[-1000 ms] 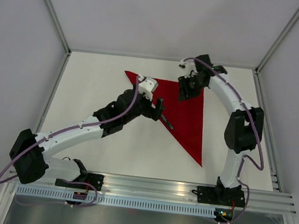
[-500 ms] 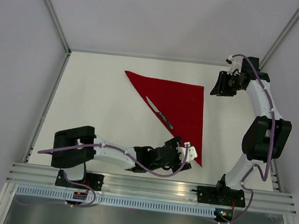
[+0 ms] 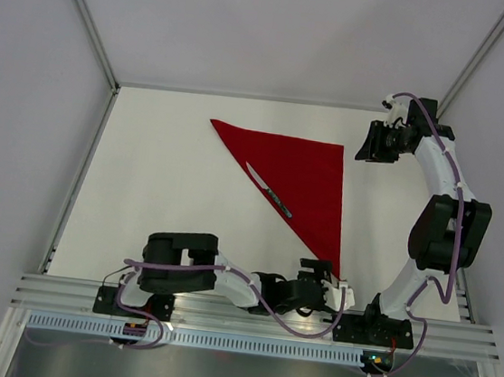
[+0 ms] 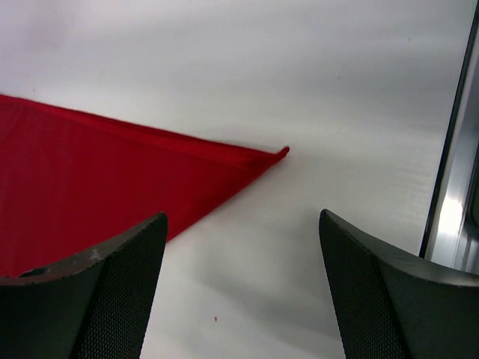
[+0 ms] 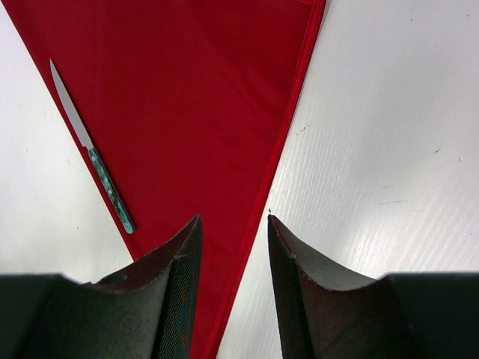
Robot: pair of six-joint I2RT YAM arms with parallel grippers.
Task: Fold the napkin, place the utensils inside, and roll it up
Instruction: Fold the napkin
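The red napkin (image 3: 307, 172) lies folded into a triangle on the white table. The knife (image 3: 269, 191), with a silver blade and teal handle, lies on it along the long diagonal edge. My left gripper (image 3: 317, 270) is open and empty, low over the table just short of the napkin's near corner (image 4: 283, 152). In the left wrist view the fingertips (image 4: 153, 228) stand wide apart. My right gripper (image 3: 366, 150) is open and empty, above the bare table just right of the napkin's far right corner. The right wrist view shows the napkin (image 5: 194, 82) and the knife (image 5: 96, 158).
An aluminium rail (image 3: 256, 313) runs along the near table edge, close to the left gripper, and shows in the left wrist view (image 4: 453, 187). Grey enclosure walls and frame posts (image 3: 88, 29) bound the table on three sides.
My left arm has swung from the knife back to the napkin's near corner. My right arm has drawn off the napkin to its far right corner. The knife lies uncovered.
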